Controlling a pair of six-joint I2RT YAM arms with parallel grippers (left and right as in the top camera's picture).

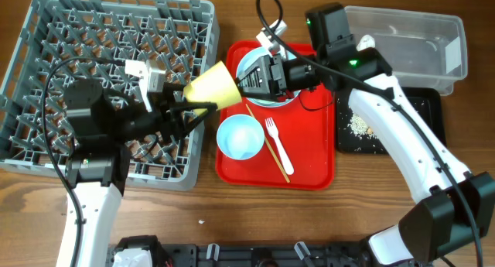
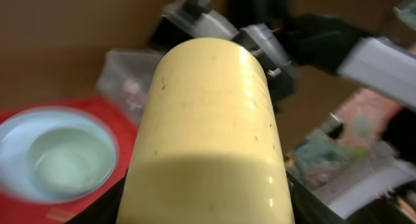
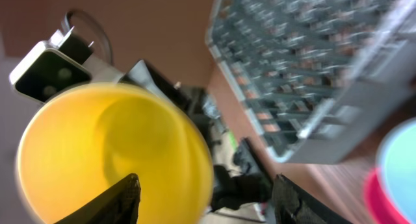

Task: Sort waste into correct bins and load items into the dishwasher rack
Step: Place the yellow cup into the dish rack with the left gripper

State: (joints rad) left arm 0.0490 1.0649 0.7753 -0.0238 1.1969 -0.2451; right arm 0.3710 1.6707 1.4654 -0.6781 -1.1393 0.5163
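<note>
My left gripper [image 1: 195,106] [image 2: 205,214] is shut on the small yellow cup [image 1: 213,87] [image 2: 208,133]. It holds the cup on its side in the air, between the grey dishwasher rack [image 1: 93,35] and the red tray. The cup's mouth [image 3: 110,152] faces my right gripper [image 1: 246,80] [image 3: 207,182]. That gripper is open right at the rim, with one finger in front of the cup. A mint bowl [image 1: 240,137], the white fork [image 1: 277,143] and the chopstick [image 1: 267,143] lie on the red tray. A second bowl on the pale-blue plate [image 1: 246,62] [image 2: 62,159] sits partly under my right gripper.
The red serving tray [image 1: 309,170] lies in the middle. The clear tub [image 1: 410,42] stands at the back right. In front of it, the black tray [image 1: 410,104] holds rice scraps [image 1: 360,126]. The rack [image 3: 312,62] fills the left. The red wrapper is not in view.
</note>
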